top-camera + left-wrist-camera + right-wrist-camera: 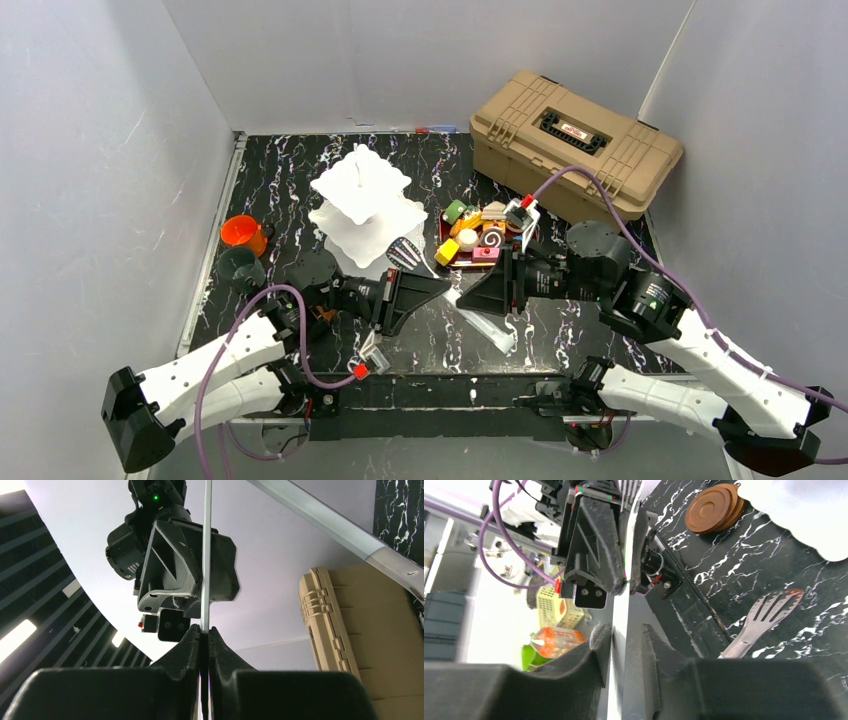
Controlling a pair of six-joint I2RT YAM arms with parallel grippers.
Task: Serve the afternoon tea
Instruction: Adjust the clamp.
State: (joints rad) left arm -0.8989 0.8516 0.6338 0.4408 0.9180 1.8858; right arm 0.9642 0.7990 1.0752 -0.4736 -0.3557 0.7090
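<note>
The white three-tier stand [358, 205] is at the centre back, with small colourful pastries [478, 235] heaped to its right. An orange cup [240, 232] and a dark cup [240, 268] stand at the left. Stacked brown saucers [713, 507] lie near the stand's bottom plate [809, 510]. My left gripper [443, 285] [205, 630] is shut on one thin arm of the metal tongs [205, 555]. My right gripper [465, 300] [626, 627] faces it tip to tip. Its fingers straddle the same arm, partly closed, with a gap on one side.
The tongs' other arm ends in a slotted head [769, 611] in the air above the black marble table [290, 180]. A tan toolbox [575, 140] [350, 630] sits at the back right. Grey walls enclose the table on three sides.
</note>
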